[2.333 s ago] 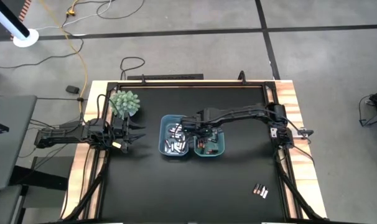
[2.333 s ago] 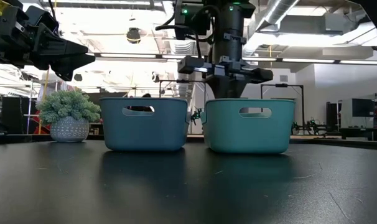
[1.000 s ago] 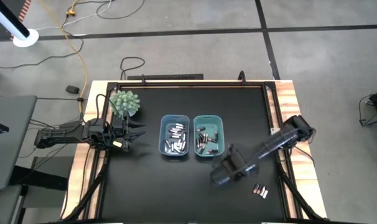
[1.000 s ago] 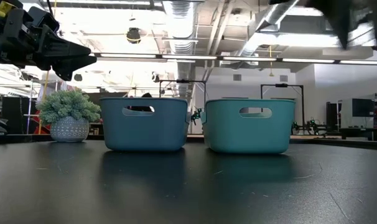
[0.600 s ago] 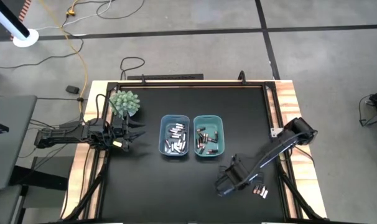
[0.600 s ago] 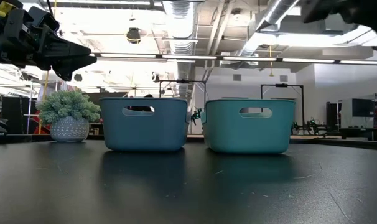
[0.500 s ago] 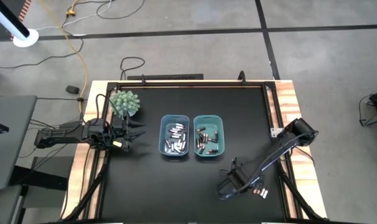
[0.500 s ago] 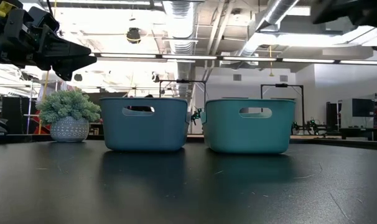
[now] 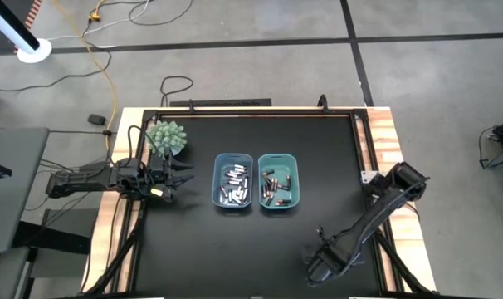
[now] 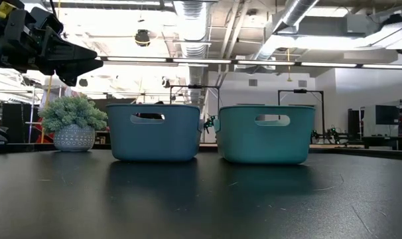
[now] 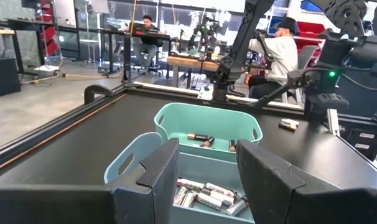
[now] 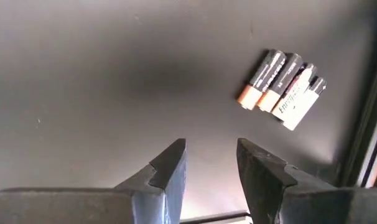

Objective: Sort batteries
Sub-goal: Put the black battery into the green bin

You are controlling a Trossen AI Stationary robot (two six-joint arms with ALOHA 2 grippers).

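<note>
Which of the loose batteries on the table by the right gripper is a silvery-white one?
The outermost of the cluster, a silvery-white battery; the one beside it is also silvery-white, and the two beyond are dark batteries with copper ends. The right gripper hovers open nearby.

Loose batteries [image 12: 283, 85] lie side by side on the black table, two dark with copper ends, others silvery-white; more batteries [image 9: 234, 184] fill both bins.

right arm [image 9: 369, 224] covering loose batteries [image 12: 282, 83] from above
</note>
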